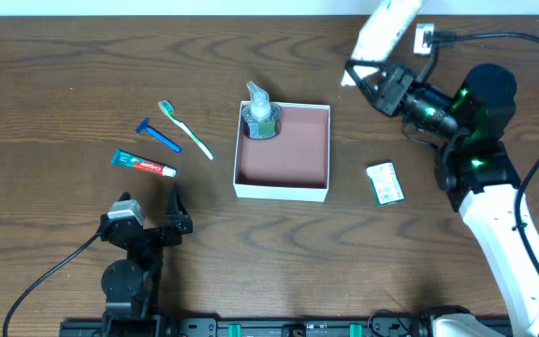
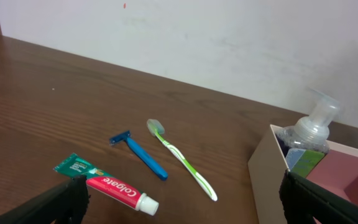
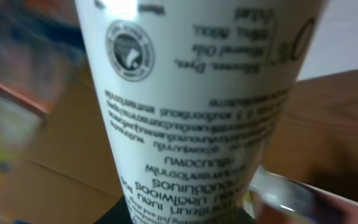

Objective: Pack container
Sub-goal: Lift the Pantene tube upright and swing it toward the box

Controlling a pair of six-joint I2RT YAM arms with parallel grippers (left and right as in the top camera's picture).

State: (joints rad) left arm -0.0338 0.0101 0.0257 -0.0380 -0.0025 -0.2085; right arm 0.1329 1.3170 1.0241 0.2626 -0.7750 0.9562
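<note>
The container [image 1: 283, 190], a square shallow box with white walls and a reddish-brown inside, stands mid-table with a clear pump bottle [image 1: 260, 114] in its back left corner; both also show in the left wrist view [image 2: 267, 163] [image 2: 312, 127]. My right gripper [image 1: 368, 77] is shut on a white tube [image 1: 386, 26], held in the air behind and right of the box. The tube [image 3: 197, 93] fills the right wrist view. My left gripper [image 1: 148, 213] is open and empty near the front edge, just in front of the toothpaste [image 1: 144, 164] [image 2: 107, 185].
A green toothbrush [image 1: 185, 128] [image 2: 181, 158] and a blue razor [image 1: 159, 136] [image 2: 140, 154] lie left of the box. A small green-white packet [image 1: 385, 183] lies to its right. A cable runs along the back right.
</note>
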